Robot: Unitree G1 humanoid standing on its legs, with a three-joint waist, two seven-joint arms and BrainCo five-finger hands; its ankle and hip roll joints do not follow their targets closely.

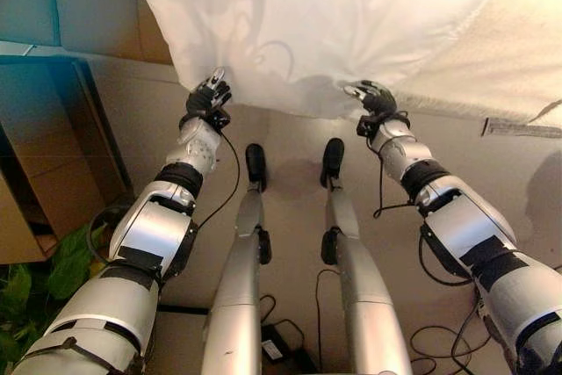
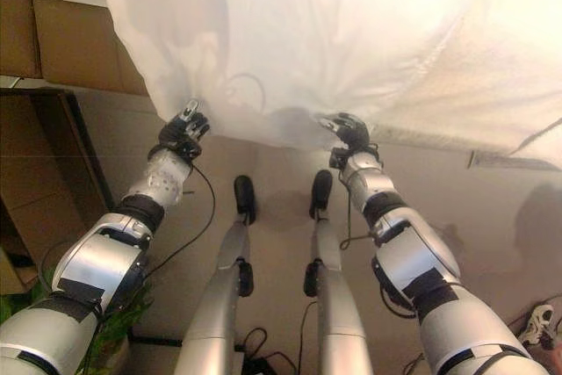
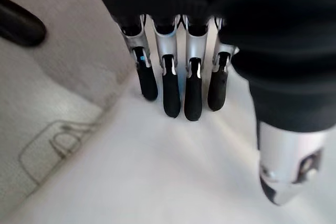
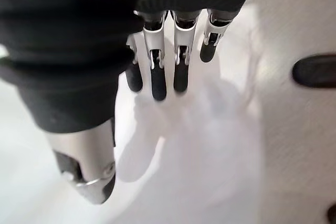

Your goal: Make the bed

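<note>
One white sheet [image 1: 351, 24] hanging over the bed's near edge, two hands on its hem: left hand [image 1: 207, 97] and right hand [image 1: 376, 98], fingers [image 3: 170, 90] straight, released. Brown cabinet [image 1: 53, 155] left.

We count one white sheet [image 1: 369, 24], spreading from eleven o'clock round to three o'clock. Two hands are at its near edge: the left hand [image 1: 209, 96] at ten o'clock, the right hand [image 1: 376, 97] at two o'clock. One green plant [image 1: 35, 283] shows at eight o'clock.
</note>
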